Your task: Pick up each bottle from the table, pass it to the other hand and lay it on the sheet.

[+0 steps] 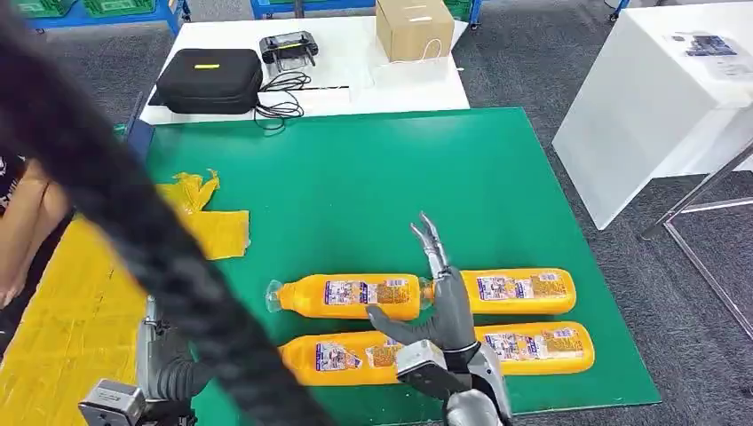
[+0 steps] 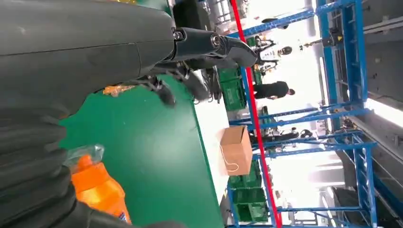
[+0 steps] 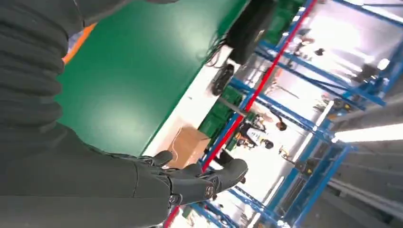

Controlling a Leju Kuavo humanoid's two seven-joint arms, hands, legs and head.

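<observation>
My matt grey ribbed-cover right hand (image 1: 447, 306), glossy clear-plastic orange bottles (image 1: 351, 295) with paper-like labels, smooth matt green table (image 1: 355, 186), crinkled yellow sheet (image 1: 62, 311) at nine o'clock

The right robot hand (image 3: 190, 183) was open with nothing in it, its dark fingers (image 3: 228, 172) held apart. Behind it lay the green table (image 3: 142, 71). A brown box (image 3: 187, 145) sat past the table's edge, near blue racks (image 3: 304, 118).
</observation>
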